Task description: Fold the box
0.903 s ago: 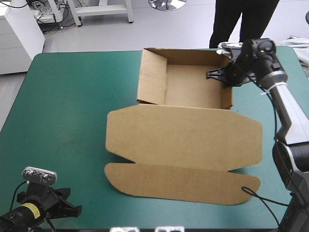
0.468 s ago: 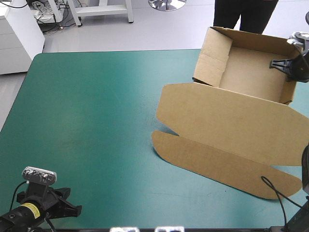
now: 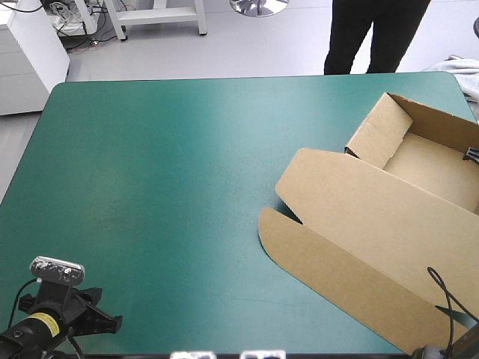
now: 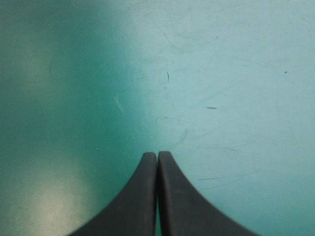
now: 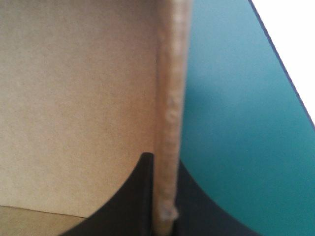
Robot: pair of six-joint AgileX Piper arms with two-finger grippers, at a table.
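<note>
Box (image 3: 359,202): brown board, open tray, lid flat, right of frame | likely light, stiff, creasable | grip: wall edges | right gripper (image 5: 165,164) pinching its wall | left gripper (image 4: 157,156) closed, empty.

One box (image 3: 374,217), two grippers, one table (image 3: 165,164).
The left gripper (image 4: 157,156) is at the near left corner, the right gripper (image 5: 165,162) at the right edge with the box.

High view above and behind the table (image 3: 150,149); wrist views close, left on teal-green cover (image 4: 221,73), right on the box (image 5: 74,88).
</note>
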